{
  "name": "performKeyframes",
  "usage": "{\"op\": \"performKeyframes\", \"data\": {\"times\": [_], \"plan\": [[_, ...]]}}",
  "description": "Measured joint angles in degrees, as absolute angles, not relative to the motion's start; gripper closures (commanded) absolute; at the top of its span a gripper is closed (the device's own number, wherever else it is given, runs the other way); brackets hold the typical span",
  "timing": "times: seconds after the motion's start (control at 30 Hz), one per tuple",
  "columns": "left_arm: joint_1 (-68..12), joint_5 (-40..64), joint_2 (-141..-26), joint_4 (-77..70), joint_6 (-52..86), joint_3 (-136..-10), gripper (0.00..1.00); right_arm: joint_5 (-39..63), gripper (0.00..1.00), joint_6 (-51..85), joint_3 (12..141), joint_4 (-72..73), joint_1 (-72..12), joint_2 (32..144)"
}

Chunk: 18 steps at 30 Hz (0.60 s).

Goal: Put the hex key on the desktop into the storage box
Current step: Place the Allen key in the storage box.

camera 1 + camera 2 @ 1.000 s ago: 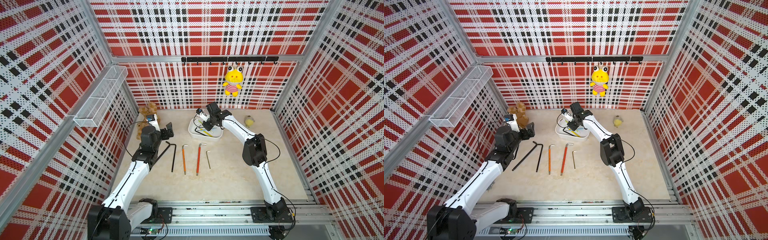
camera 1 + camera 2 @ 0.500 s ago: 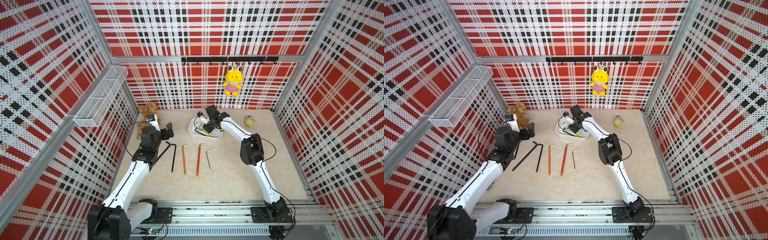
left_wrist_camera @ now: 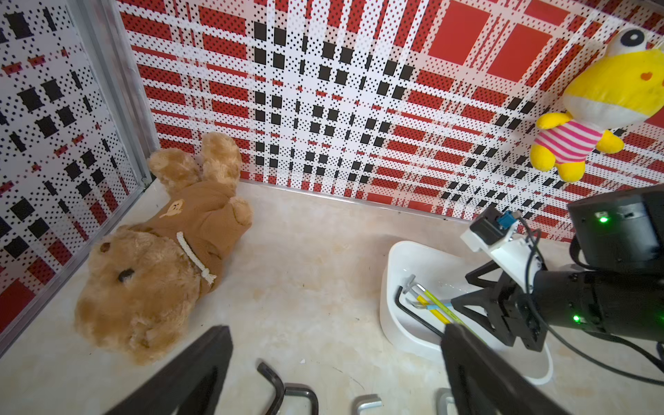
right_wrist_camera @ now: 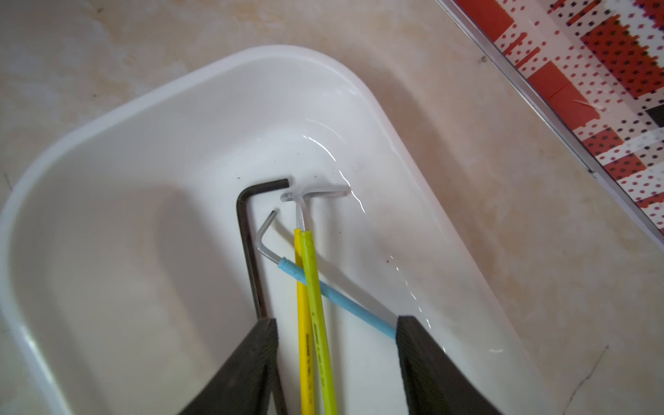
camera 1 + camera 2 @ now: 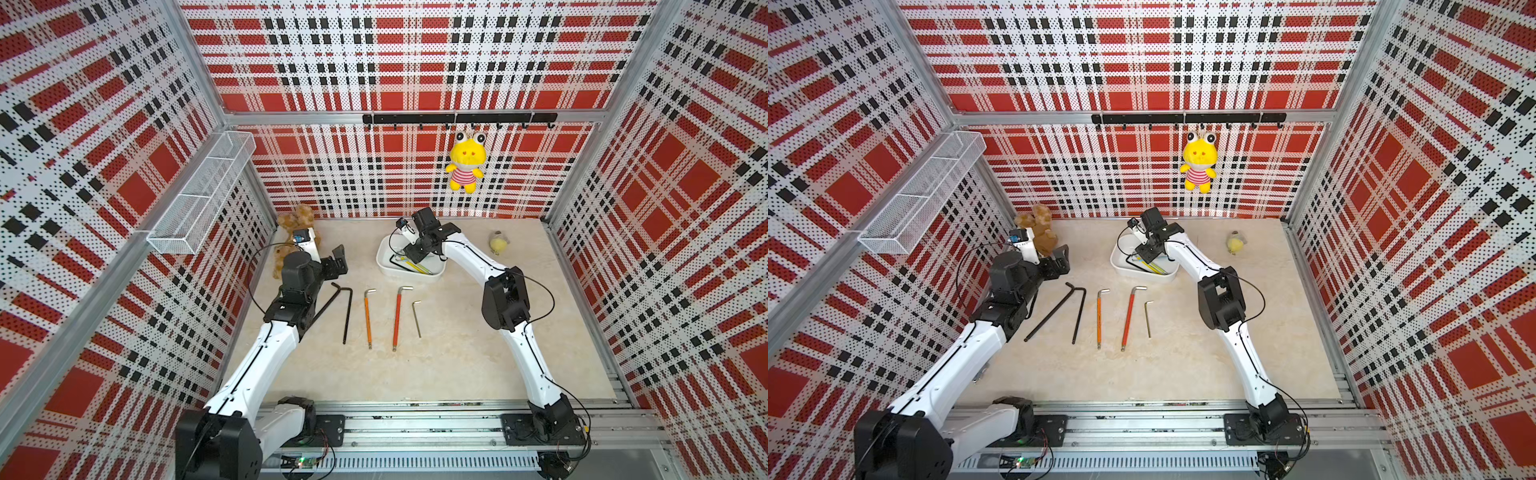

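Jaws of the right gripper (image 4: 336, 323) stand spread inside the storage box (image 4: 107, 151), pinching nothing, four hex keys (image 4: 300, 305) lying on its floor under and between them; I see the left gripper (image 5: 340, 259) gaping too, above the desktop (image 5: 457, 365), where five more hex keys (image 5: 397, 318) lie in a row.

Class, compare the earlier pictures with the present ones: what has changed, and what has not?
The right gripper has opened over the storage box, releasing what appears to be the yellow-green hex key. Unchanged: the left gripper, open, and five hex keys on the desktop.
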State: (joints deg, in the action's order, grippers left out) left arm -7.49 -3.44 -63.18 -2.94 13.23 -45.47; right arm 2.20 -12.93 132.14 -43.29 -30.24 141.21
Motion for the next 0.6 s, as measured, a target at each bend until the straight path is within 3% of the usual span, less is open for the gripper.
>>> {"op": "performKeyframes", "data": {"times": [0.37,0.6], "plan": [[-7.49,-3.44,-63.18,-2.94,13.26,-45.47,0.02,-0.34,0.33,-1.41,100.29,-39.27,-34.79,109.86],[-7.62,-3.42,-63.44,-2.94,13.26,-45.47,0.02,-2.68,0.35,9.52,89.56,-41.12,-40.62,108.66]]}}
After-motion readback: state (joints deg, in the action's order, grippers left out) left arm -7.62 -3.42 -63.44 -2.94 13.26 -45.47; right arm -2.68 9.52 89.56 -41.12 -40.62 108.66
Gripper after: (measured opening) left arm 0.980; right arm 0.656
